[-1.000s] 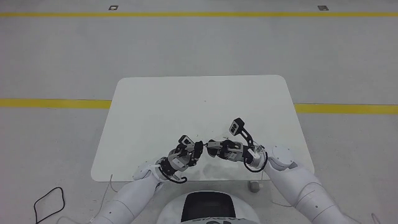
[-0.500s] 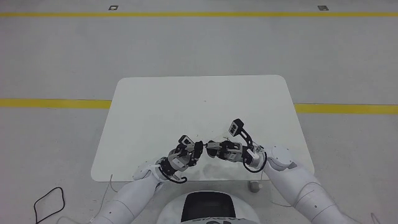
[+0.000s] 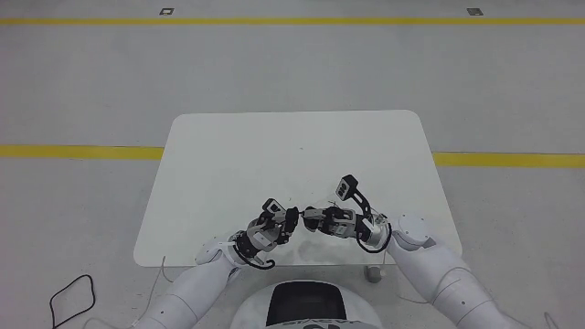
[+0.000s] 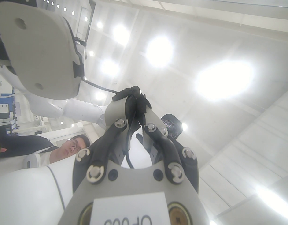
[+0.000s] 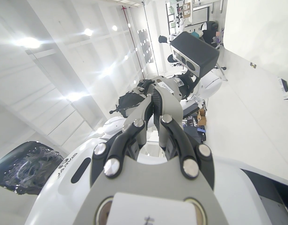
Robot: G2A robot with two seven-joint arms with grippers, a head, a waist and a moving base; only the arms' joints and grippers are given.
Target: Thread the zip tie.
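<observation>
Zip tie (image 4: 128, 146): a thin black strand, held above the middle of the table's (image 3: 292, 146) near edge.

Left gripper (image 4: 134, 103): fingers drawn narrow and clamped on the zip tie. The strand runs from the fingertips back between the fingers toward the gripper body.

Right gripper (image 5: 153, 103): fingers pressed together, pads touching. Whether the zip tie sits between the pads cannot be told.

Relative position: both grippers hang above the table's near edge, tip facing tip. The left one stands toward the table's left side, the right one toward its right. Whether the tips touch cannot be told.

Cable (image 3: 69, 300): a black loop on the floor, off the table's near left corner.

Table: white, with rounded corners.

Yellow line (image 3: 82, 152): a stripe on the floor, level with the table's far part, showing on both sides of it.

Second line (image 3: 292, 21): a yellow stripe on the floor, well beyond the table's far edge and parallel to that edge.
</observation>
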